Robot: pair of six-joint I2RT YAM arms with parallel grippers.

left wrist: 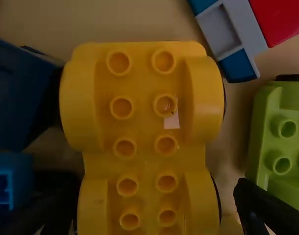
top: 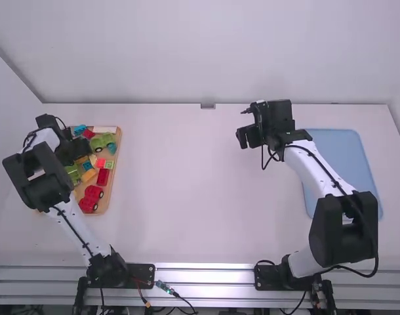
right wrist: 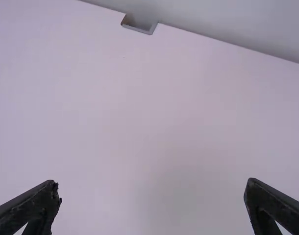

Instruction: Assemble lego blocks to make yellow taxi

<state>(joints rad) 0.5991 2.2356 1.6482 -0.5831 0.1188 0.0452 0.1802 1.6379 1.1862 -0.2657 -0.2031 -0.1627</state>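
From where I stand, the left arm leans out over the wooden tray (top: 115,172) at the left side of the white table (top: 180,197), with its gripper (top: 74,151) above the blocks. In the left wrist view its jaws stand wide apart — one at each side of the yellow wheeled base (left wrist: 144,137), the taxi's main piece — and I see a gap between that base and the finger (left wrist: 260,210) on the light green block's side. So it has hold of nothing. The yellow base lies studs up in the tray, with the light green block (left wrist: 286,142) near one flank, a dark blue block (left wrist: 17,93) and a brighter blue one (left wrist: 2,181) by the other, and a grey-and-blue piece (left wrist: 225,34) close to one end, against a red block (left wrist: 282,19).

In the high view I can also make out a red wheeled piece (top: 92,193) in the tray, a green wheeled one (top: 103,142) and a small orange block (top: 88,175).

Over on the right, the other gripper (top: 247,136) hangs above the table, well apart from the tray. Its jaws are spread wide, nothing between them — and a light blue mat (top: 341,164) lies partly under that arm.
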